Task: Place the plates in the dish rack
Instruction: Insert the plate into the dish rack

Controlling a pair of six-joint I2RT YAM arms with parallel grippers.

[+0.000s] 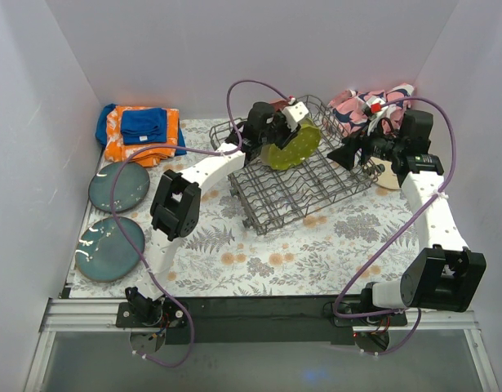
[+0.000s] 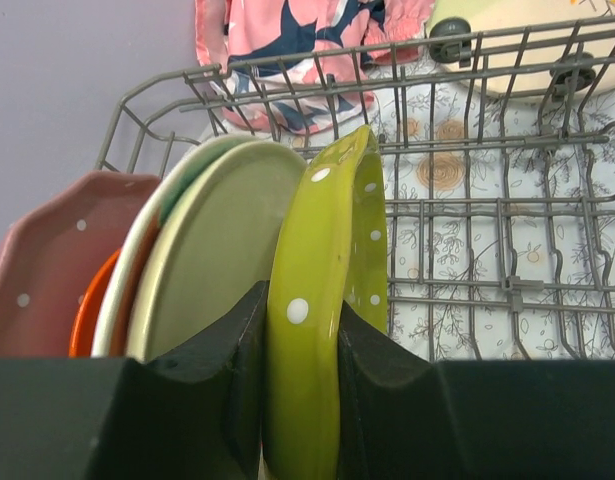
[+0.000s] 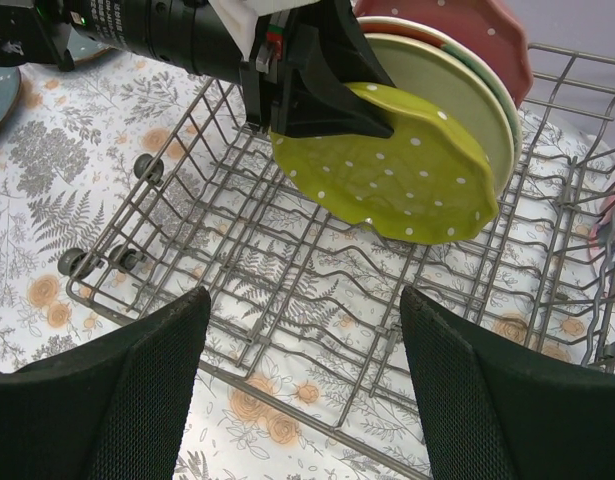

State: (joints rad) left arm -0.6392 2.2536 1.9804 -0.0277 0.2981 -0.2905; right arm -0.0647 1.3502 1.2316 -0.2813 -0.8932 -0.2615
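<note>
Left gripper (image 2: 302, 330) clamps the yellow-green dotted round plate (image 2: 327, 220) edgewise in the grey wire dish rack (image 2: 510, 285); right gripper (image 3: 305, 300) stands with jaws apart.

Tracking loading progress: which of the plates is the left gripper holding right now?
The yellow-green dotted plate, clamped on edge in the left gripper; the pink plate and pale plate stand free in the dish rack beside it.

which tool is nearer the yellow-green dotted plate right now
Left. The left tool is clamped on the rim of the yellow-green dotted plate, holding it on edge in the dish rack. The right tool stands open at the rack's right side, apart from the plate.
</note>
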